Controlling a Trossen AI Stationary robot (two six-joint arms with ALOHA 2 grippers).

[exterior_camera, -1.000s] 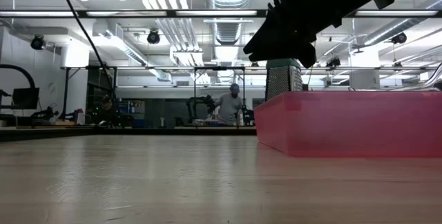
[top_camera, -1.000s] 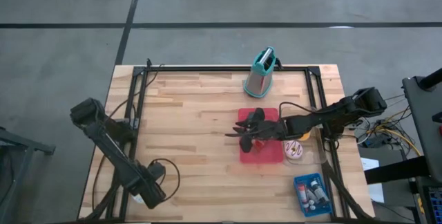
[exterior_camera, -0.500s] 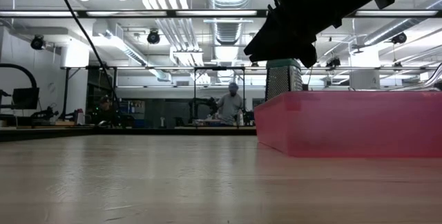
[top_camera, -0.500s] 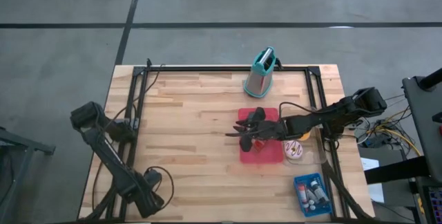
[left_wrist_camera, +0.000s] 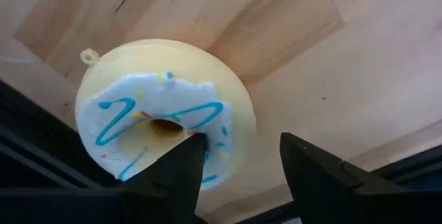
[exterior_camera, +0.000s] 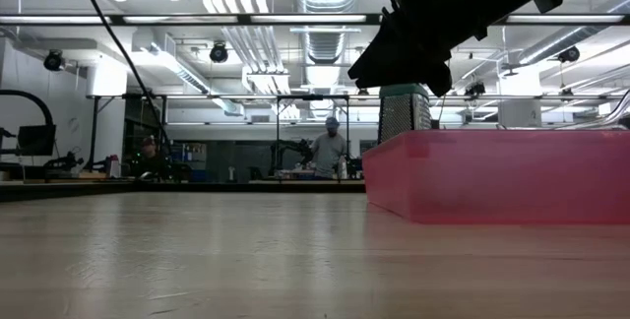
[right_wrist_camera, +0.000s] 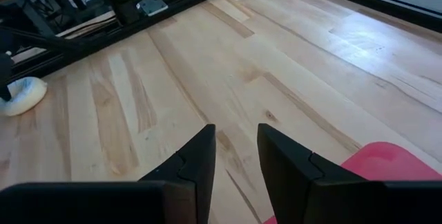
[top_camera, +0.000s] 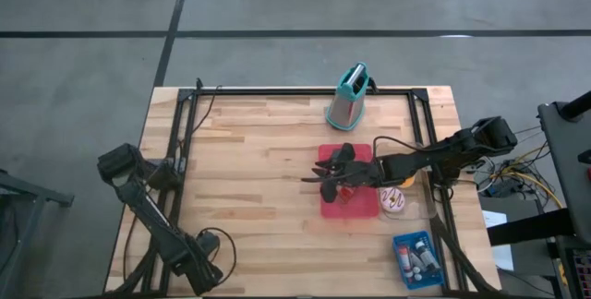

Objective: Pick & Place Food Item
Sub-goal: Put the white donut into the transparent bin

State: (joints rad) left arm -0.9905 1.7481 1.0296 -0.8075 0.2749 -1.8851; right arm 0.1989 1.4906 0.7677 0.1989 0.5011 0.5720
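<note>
Dark left tool (left_wrist_camera: 242, 144), fingers about half open, sits over the donut (left_wrist_camera: 162, 113). One finger is at the hole and the other is outside the ring, so it straddles one side of the ring. Can't tell if the tips touch it yet; nothing is pinched. White icing, blue squiggles, lying flat on the table (top_camera: 249, 151) at its lower-left edge in the high view, where the left tool (top_camera: 196, 267) hides it.

Change over the last second: the left arm's upper joint slid down the frame and the tool crept slightly down. Fingers kept the same spread. Reads as final alignment for the pick, with closing next.

Right tool (top_camera: 323, 177) hasn't moved. It hangs over the left edge of the pink tray (top_camera: 362, 209), centre-right, with its fingers a little apart and nothing between them. The tray looks like the drop target, so the right arm may need to clear it. Grater (top_camera: 347, 101) stands above the tray, well apart.
</note>
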